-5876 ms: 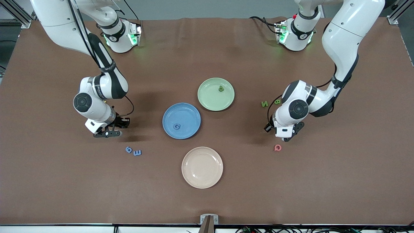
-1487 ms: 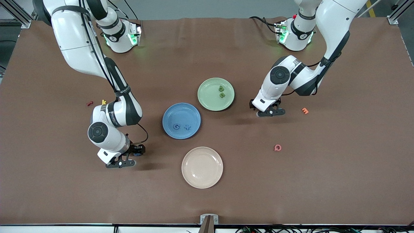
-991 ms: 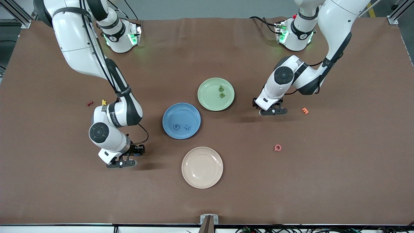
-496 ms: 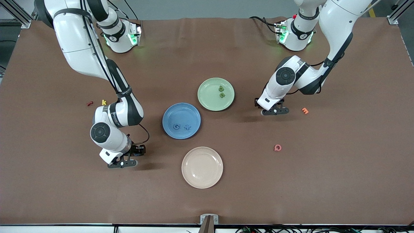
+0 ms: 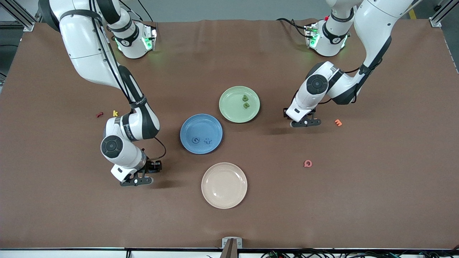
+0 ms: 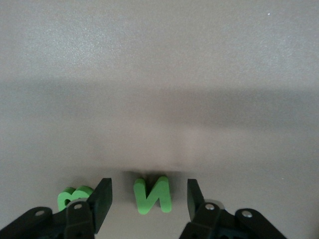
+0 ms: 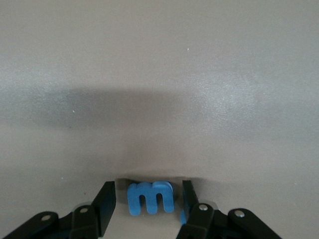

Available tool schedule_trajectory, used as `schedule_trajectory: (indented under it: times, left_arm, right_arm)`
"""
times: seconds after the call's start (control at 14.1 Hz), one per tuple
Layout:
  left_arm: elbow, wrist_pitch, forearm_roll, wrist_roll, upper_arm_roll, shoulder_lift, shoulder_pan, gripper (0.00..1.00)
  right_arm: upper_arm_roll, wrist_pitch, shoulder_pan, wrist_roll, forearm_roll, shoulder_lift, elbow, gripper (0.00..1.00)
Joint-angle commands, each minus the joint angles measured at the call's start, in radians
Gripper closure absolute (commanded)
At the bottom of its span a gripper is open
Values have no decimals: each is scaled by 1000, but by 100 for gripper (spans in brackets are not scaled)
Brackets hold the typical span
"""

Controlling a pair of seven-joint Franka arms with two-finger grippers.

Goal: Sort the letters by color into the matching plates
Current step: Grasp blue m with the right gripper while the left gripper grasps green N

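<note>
Three plates sit mid-table: the blue plate (image 5: 201, 133) with two blue letters (image 5: 201, 140), the green plate (image 5: 239, 104) with two green letters (image 5: 245, 101), and a bare cream plate (image 5: 224, 185) nearest the camera. Left gripper (image 6: 149, 199) is down beside the green plate, fingers apart around a green N (image 6: 152, 193) — another green letter (image 6: 72, 197) lies just outside one finger. Right gripper (image 7: 147, 201) is down near the blue plate, fingers apart around a blue m (image 7: 150, 197).

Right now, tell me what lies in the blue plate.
The blue plate holds two blue letters: a round one and a plus-shaped one, side by side. Nothing covers the plate.
</note>
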Motion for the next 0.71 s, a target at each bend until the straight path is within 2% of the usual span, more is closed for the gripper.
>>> schedule_trajectory:
  times: [0.0, 0.35, 0.5, 0.57, 0.64]
  left_arm:
    - [-12, 17, 13, 2, -9, 0, 12, 31]
    - [-10, 20, 13, 2, -9, 14, 12, 33]
    - [-10, 18, 13, 2, -9, 16, 12, 33]
    - [-10, 20, 13, 2, -9, 20, 12, 33]
    - [-10, 18, 13, 2, -9, 22, 12, 34]
  right_arm:
    - [7, 9, -5, 5, 2, 18, 5, 39]
    - [7, 6, -9, 5, 2, 18, 2, 44]
    - [7, 4, -11, 7, 4, 18, 2, 62]
    - [7, 3, -11, 8, 4, 18, 2, 74]
    - [7, 1, -11, 22, 4, 18, 2, 90]
